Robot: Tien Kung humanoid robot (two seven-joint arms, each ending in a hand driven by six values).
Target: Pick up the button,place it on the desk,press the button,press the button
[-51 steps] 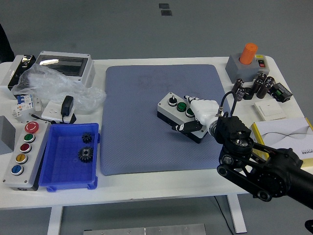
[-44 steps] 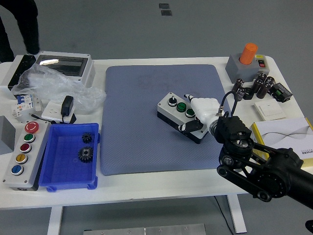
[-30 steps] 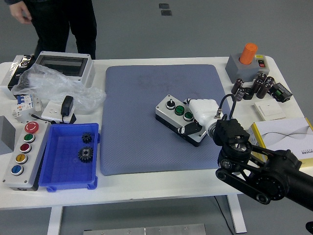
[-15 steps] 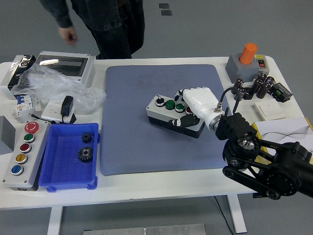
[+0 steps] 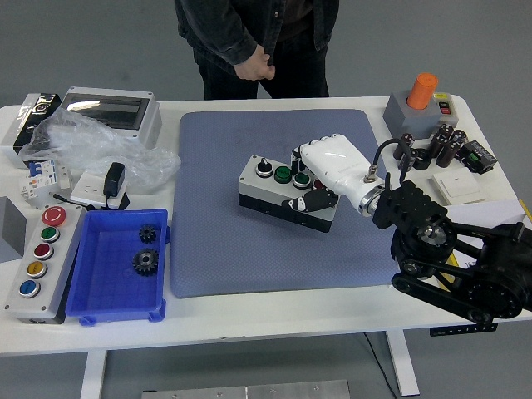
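A grey push-button box (image 5: pixel 270 184) with a black knob and green buttons sits over the blue-grey mat (image 5: pixel 224 241). My right hand (image 5: pixel 320 179), white with a black arm coming from the lower right, is shut on the box's right end, thumb on its front face and fingers over the top. I cannot tell whether the box rests on the mat or is held just above it. My left arm is out of view.
A person stands at the far edge, hands at the waist (image 5: pixel 253 62). A blue bin (image 5: pixel 116 309) with gears, a multi-button panel (image 5: pixel 37 258), a plastic bag (image 5: pixel 91 150) and an enclosure (image 5: pixel 108 112) are left. An orange-topped box (image 5: pixel 420 104), capacitors (image 5: pixel 432 145) and a notebook (image 5: pixel 482 233) are right.
My right hand has carried the button box leftward and slightly up the mat, turning it nearly level. The person has walked from the far left to the middle of the far side.
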